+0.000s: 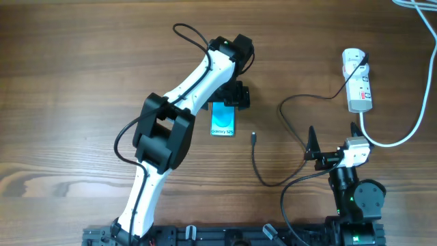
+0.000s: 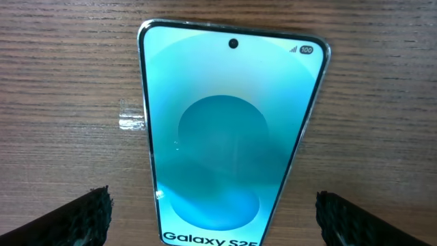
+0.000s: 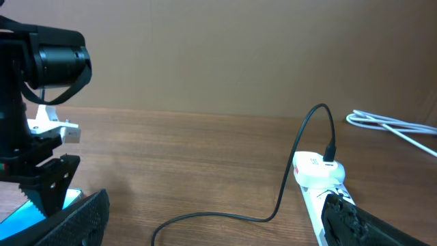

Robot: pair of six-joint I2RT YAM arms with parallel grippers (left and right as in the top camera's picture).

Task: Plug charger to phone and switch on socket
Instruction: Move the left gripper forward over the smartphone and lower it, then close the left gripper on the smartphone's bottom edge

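While left gripper (image 2: 215,217) hangs wide open, empty, straddling the up-down phone (image 1: 222,123) at overhead centre, charger (image 1: 253,137) tip lies just right of phone; right gripper (image 1: 315,153), open and empty, sits farther off, lower right.

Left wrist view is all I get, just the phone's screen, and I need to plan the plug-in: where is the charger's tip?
Observer: The charger's plug tip lies on the table to the right of the phone, not touching it.
Operator: Is its other end plugged in?
Observer: Yes, its black plug sits in the socket, at the table's far right.
Operator: Is the right gripper holding anything?
Observer: No, the right gripper is open and empty.
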